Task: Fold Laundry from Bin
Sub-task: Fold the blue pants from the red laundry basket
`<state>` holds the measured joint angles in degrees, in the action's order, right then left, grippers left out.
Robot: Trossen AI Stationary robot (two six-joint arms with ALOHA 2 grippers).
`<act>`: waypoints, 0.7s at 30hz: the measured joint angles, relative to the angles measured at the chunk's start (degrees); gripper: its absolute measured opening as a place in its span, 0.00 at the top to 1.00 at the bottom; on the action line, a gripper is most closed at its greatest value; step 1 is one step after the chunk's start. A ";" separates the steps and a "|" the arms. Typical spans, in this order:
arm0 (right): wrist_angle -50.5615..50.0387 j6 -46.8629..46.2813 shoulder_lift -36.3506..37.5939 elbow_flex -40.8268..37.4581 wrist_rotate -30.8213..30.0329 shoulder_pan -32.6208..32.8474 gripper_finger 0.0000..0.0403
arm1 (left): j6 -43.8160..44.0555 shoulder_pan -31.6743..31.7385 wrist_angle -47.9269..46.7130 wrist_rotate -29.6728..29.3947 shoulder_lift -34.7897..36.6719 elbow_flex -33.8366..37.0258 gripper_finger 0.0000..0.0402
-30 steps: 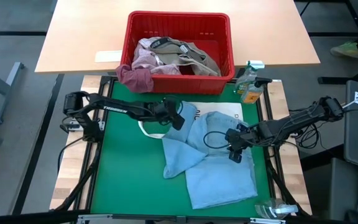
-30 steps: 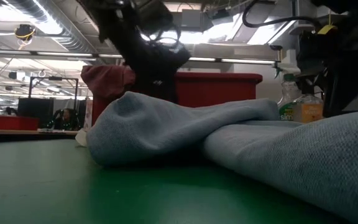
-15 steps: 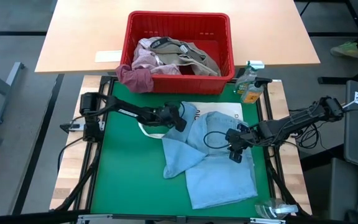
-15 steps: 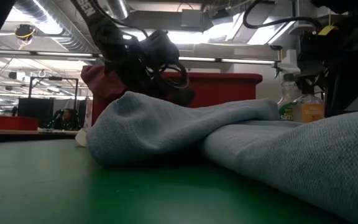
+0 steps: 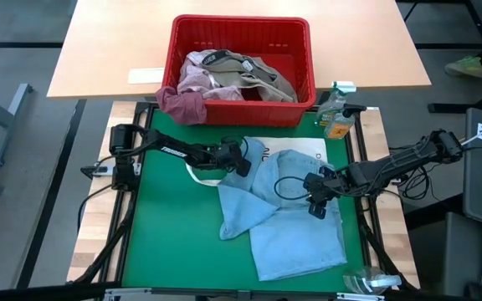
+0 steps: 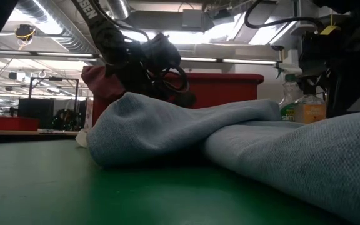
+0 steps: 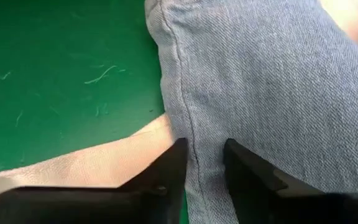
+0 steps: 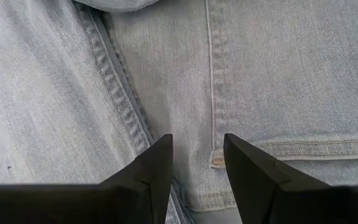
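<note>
A: What has moved since a second ago?

B: Only the left arm. Its shoulder end has swung toward the mat, and the left gripper (image 5: 243, 159) has dropped lower onto the cloth. The right arm and the garment lie as they did.

A: Where is the left gripper now?

B: In the high view it sits at about eleven o'clock from the mat's centre, at the top left edge of the light blue jeans (image 5: 287, 209). The left wrist view shows its fingers (image 7: 166, 171) narrowly parted, straddling the seam at the denim's edge, tips down on the cloth. I cannot tell whether they pinch it.

A: And the pale strip under it?

B: A cream strap (image 7: 86, 168) of the white tote bag (image 5: 295, 146), lying on the green mat (image 5: 174, 234) beside the jeans.

A: The right gripper?

B: The right gripper (image 5: 316, 194) is at about three o'clock from the mat's centre, over the jeans. Its fingers (image 8: 151, 171) stand apart above a seam near a pocket, holding nothing.

A: The rest of the laundry?

B: In the red bin (image 5: 241, 29) at twelve o'clock, beyond the mat: a khaki-grey piece (image 5: 253, 71), a pale pink piece (image 5: 195, 79), and a maroon piece (image 5: 182, 104) hanging over the near left corner. A bottle (image 5: 335, 117) stands at about one o'clock, just right of the bin.
</note>
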<state>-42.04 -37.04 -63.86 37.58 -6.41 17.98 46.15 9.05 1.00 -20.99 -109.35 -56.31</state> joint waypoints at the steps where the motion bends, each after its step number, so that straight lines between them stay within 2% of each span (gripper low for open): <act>1: 0.04 -0.02 0.00 0.00 0.02 0.00 0.65 | -0.02 -0.05 -0.06 -0.05 0.10 0.01 0.81; 5: 0.17 -0.13 0.00 0.00 1.35 0.00 0.65 | -0.04 -0.03 -0.03 0.11 0.14 0.00 0.97; 11: 0.51 -0.14 0.00 0.07 3.42 0.01 0.65 | -1.55 -0.19 0.04 1.11 0.77 0.00 0.99; 17: 0.29 0.72 0.00 4.63 3.44 0.02 0.65 | -6.91 -1.39 0.03 1.29 6.44 0.02 1.00; 21: 1.61 1.97 0.04 9.14 -1.21 0.02 0.65 | -9.07 -2.98 0.18 1.00 11.73 0.00 1.00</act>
<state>-40.43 -35.07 -63.81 46.72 -7.62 18.00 37.08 6.07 1.18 -19.99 -97.62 -56.31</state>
